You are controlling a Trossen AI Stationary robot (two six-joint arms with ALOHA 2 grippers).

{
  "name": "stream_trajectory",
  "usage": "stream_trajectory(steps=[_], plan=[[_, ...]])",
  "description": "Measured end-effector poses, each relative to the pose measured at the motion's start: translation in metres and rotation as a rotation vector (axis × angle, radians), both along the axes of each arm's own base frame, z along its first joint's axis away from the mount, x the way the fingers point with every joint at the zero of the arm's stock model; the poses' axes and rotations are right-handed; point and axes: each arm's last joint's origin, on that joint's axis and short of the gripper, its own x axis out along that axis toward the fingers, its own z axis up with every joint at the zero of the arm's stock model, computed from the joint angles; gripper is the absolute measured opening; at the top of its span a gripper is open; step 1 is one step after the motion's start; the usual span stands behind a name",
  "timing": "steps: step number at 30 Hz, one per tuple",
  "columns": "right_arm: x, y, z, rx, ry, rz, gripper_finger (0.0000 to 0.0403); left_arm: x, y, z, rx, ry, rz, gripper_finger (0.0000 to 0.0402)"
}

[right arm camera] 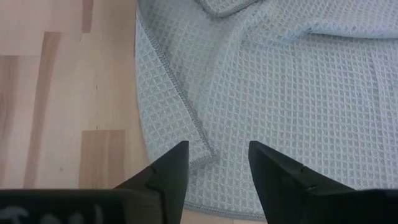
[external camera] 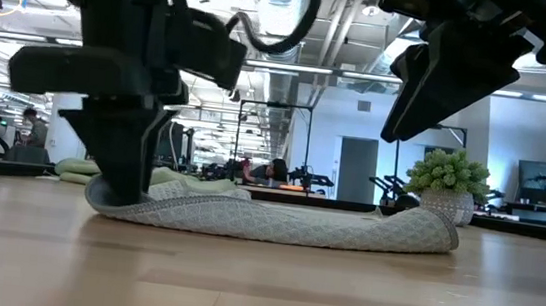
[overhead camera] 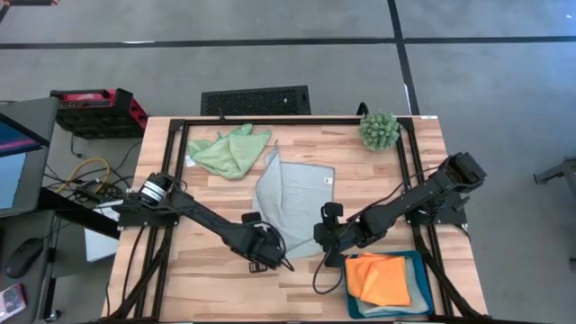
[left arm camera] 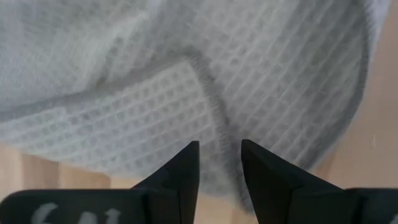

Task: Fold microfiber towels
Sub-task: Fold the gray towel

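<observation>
Blue-grey towel (overhead camera: 292, 200) lies flat between left tool (overhead camera: 267, 255) and right tool (overhead camera: 329, 241), both narrowly parted over its near corners.

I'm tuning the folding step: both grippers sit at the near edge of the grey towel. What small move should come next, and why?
Probably close the left gripper on the blue-grey towel edge. Its fingers are apart with the hem corner lying between them, and it is down at the cloth in the low view. The right gripper still hangs above the cloth, too high to grip its edge yet.
</observation>
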Motion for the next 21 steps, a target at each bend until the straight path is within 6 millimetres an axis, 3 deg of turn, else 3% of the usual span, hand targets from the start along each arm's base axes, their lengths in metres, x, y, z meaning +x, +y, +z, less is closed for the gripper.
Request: stream_trajectory(steps=[7, 15, 21], plan=[[0.0, 0.0, 0.0, 0.003, -0.005, 0.0, 0.0186, -0.001, -0.001, 0.001, 0.007, -0.001, 0.002, 0.0106], [0.0, 0.0, 0.0, 0.003, -0.005, 0.0, 0.0186, -0.003, 0.001, 0.001, 0.036, 0.003, 0.033, 0.001], [0.0, 0.0, 0.0, 0.002, -0.003, 0.001, 0.0186, -0.01, -0.006, 0.003, 0.078, -0.054, 0.204, 0.0002]])
